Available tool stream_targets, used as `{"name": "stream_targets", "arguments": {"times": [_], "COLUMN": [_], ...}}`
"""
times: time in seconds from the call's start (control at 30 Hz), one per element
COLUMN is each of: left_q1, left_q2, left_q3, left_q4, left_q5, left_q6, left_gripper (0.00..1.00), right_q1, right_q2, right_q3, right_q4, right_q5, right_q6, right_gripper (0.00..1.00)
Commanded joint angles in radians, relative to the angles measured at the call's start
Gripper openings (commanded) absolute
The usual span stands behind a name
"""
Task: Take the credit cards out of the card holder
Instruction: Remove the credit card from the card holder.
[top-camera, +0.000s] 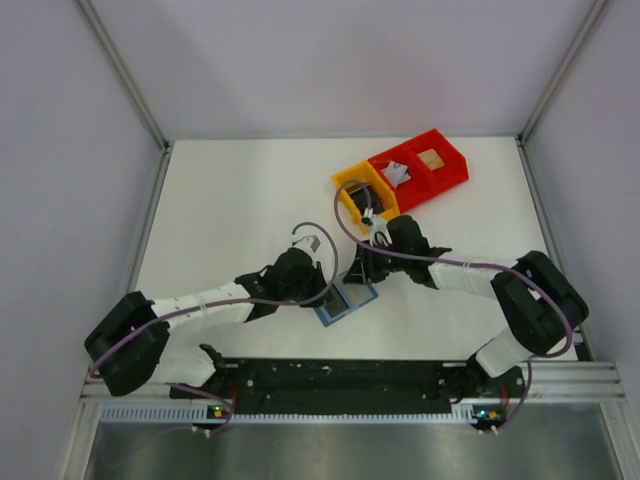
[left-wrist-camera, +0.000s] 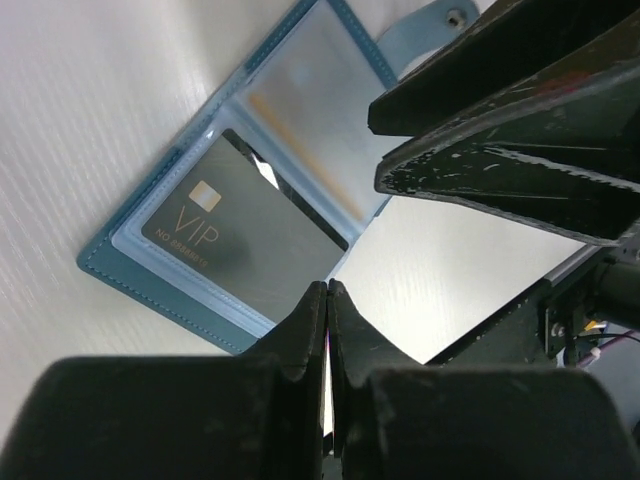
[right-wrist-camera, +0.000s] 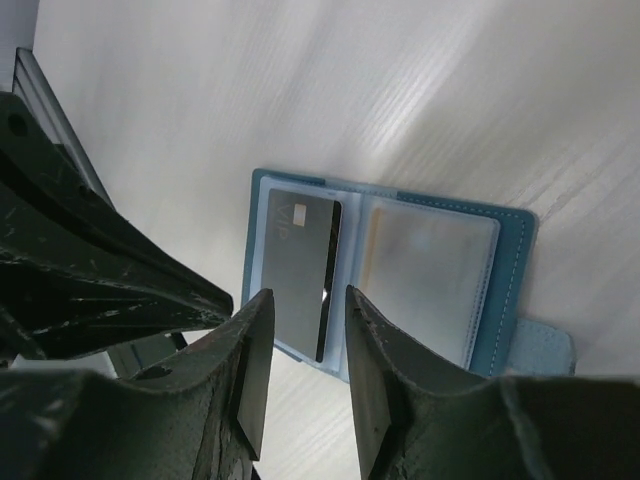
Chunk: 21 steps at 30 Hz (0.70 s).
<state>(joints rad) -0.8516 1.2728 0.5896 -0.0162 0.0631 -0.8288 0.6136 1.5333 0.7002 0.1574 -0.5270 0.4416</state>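
The teal-blue card holder (top-camera: 347, 298) lies open on the white table between the two arms. It also shows in the left wrist view (left-wrist-camera: 130, 285) and the right wrist view (right-wrist-camera: 512, 285). A dark grey VIP card (left-wrist-camera: 245, 240) (right-wrist-camera: 295, 270) sits in one clear sleeve. The other sleeve holds a pale card (right-wrist-camera: 425, 275) with a yellowish edge. My left gripper (left-wrist-camera: 327, 290) is shut and empty, its tips at the holder's edge. My right gripper (right-wrist-camera: 308, 320) is open, hovering just above the dark card's edge.
Red and yellow plastic bins (top-camera: 405, 175) stand at the back right; the red ones hold a pale card (top-camera: 397, 172) and a tan card (top-camera: 432, 159). The holder's tab (left-wrist-camera: 430, 25) points away from the left gripper. The table's front rail (top-camera: 340, 380) is close.
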Motion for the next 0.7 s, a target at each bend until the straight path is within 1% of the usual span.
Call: {"name": "stream_targets", "arguments": {"times": [0.0,0.13,0.4,0.67], "left_q1": [0.000,0.000,0.000,0.002], "left_q2": [0.056,0.071,0.095,0.161], "left_q3": [0.030,0.010,-0.013,0.003], "left_q4": [0.044,0.032,-0.037,-0.056], "left_q5": [0.063,0.066,-0.009,-0.011], "left_q6": [0.026,0.023,0.034,0.034], "left_gripper": [0.01,0.00,0.00,0.00], "right_q1": [-0.017,-0.025,-0.029,-0.031], "right_q2": [0.046,0.086,0.156,0.205], "right_q3": [-0.013,-0.019,-0.025,-0.024], "right_q4": [0.145,0.171,0.202,0.217], "right_q5": [-0.113,-0.139,-0.157,-0.191], "right_q6": [0.055,0.071,0.086,0.098], "right_gripper": [0.34,0.34,0.32,0.29]}}
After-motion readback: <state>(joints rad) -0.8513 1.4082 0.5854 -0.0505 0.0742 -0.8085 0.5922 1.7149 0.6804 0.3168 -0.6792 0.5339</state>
